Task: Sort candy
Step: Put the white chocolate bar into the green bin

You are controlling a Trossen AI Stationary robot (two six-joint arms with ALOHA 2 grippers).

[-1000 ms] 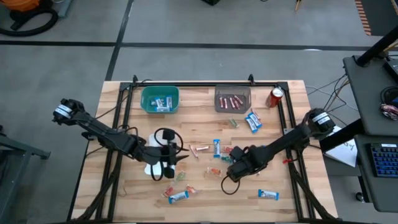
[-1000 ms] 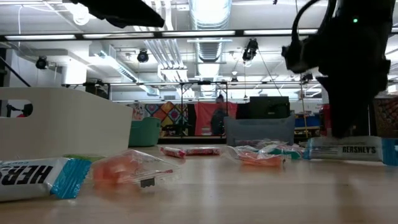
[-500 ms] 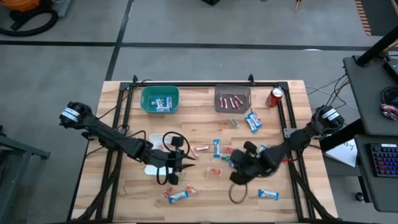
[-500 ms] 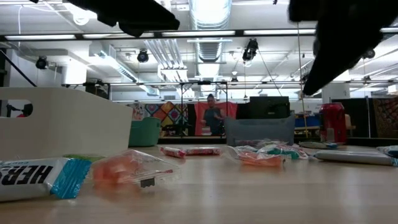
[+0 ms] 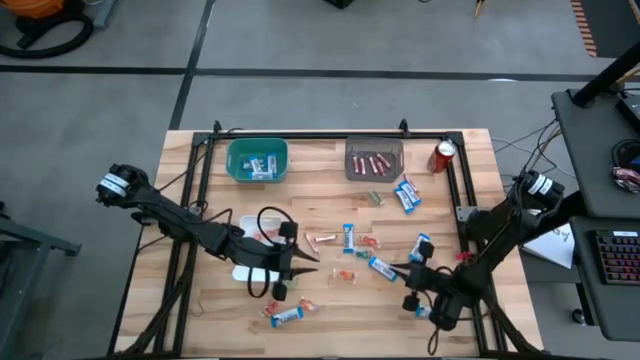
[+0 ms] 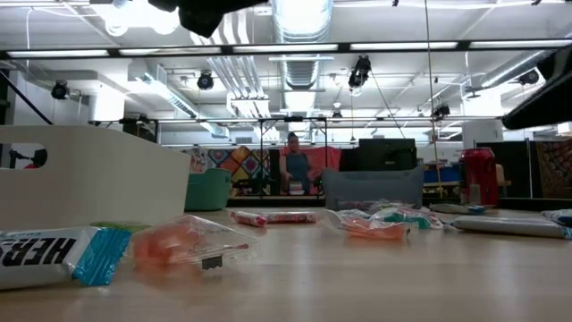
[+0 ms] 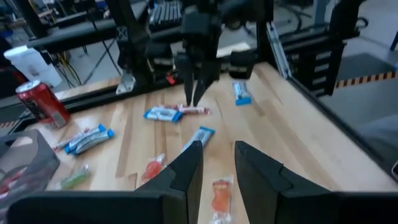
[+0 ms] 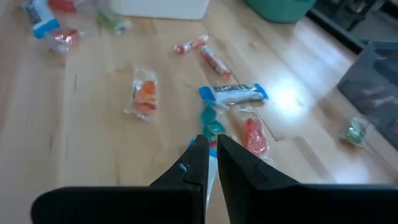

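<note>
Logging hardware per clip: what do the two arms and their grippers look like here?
Both arms are dark, slim and jointed, each with a white-banded joint near the table's edge and black cable loops alongside. The left gripper and right gripper end in two narrow black fingers, squared in section.

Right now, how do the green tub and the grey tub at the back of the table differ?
The green tub is opaque teal and holds blue-and-white mini bars; the grey tub is see-through and holds slim red sticks. The green tub stands on the left arm's side, the grey tub nearer the red can. Both stand upright along the back edge.
</note>
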